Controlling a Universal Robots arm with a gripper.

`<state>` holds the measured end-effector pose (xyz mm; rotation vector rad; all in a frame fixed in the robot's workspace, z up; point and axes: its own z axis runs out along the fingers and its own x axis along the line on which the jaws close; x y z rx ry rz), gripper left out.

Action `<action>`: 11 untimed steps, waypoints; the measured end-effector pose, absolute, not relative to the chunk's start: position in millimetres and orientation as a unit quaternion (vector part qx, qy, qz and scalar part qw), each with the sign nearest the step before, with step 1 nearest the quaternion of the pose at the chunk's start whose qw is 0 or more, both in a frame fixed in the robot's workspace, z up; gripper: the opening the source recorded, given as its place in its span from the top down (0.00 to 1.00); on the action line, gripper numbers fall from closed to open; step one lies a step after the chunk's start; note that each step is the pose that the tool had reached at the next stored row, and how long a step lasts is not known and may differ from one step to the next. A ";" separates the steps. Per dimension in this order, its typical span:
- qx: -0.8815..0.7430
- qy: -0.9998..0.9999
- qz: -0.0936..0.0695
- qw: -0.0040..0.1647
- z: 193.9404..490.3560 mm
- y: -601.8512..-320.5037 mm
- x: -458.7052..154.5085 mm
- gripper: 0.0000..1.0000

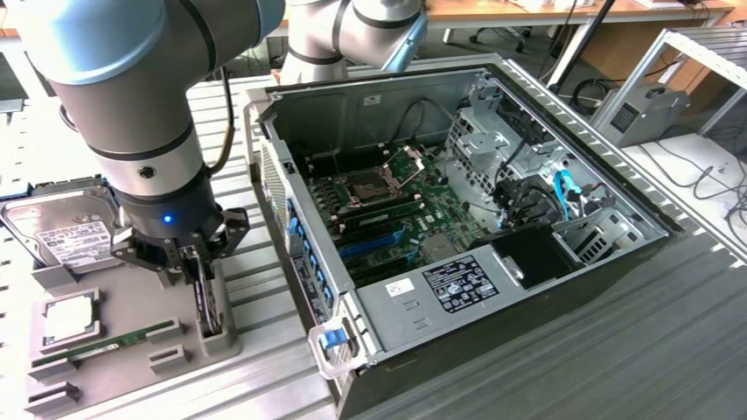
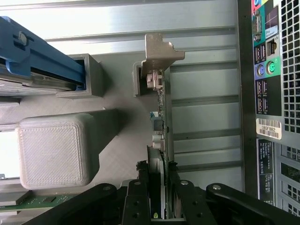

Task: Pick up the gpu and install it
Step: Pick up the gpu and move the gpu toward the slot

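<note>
The gpu (image 1: 212, 302) is a thin dark card standing on edge in a slot of the grey holder tray (image 1: 129, 297), at the exterior view's left. My gripper (image 1: 201, 261) points straight down over it. In the wrist view the gpu (image 2: 162, 117) runs away from me, edge on, and ends in its silver bracket (image 2: 157, 49). My gripper (image 2: 158, 169) has a black finger (image 2: 142, 172) on each face of the card and is shut on it. The open computer case (image 1: 607, 188) lies to the exterior view's right, with its motherboard (image 1: 386, 210) exposed.
On the same tray lie a silver hard drive (image 1: 70, 232), a square CPU (image 1: 70, 317) and a green RAM stick (image 1: 105, 344). The case's rear port panel (image 2: 269, 93) stands close beside the card. A grey printed block (image 2: 54, 150) and a blue rail (image 2: 42, 56) lie left of the slot in the wrist view.
</note>
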<state>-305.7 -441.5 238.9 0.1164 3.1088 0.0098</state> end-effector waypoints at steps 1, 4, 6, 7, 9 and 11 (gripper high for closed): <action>0.037 0.999 0.003 0.015 238.9 -441.6 -305.7 0.73; 0.037 0.999 0.003 0.015 239.7 -441.5 -305.7 0.73; 0.037 0.999 0.003 0.015 240.3 -441.6 -305.7 0.73; 0.037 0.999 0.003 0.015 240.7 -441.6 -305.7 0.73; 0.037 0.999 0.003 0.015 241.2 -441.6 -305.7 0.73; 0.037 0.999 0.003 0.015 241.7 -441.5 -305.7 0.73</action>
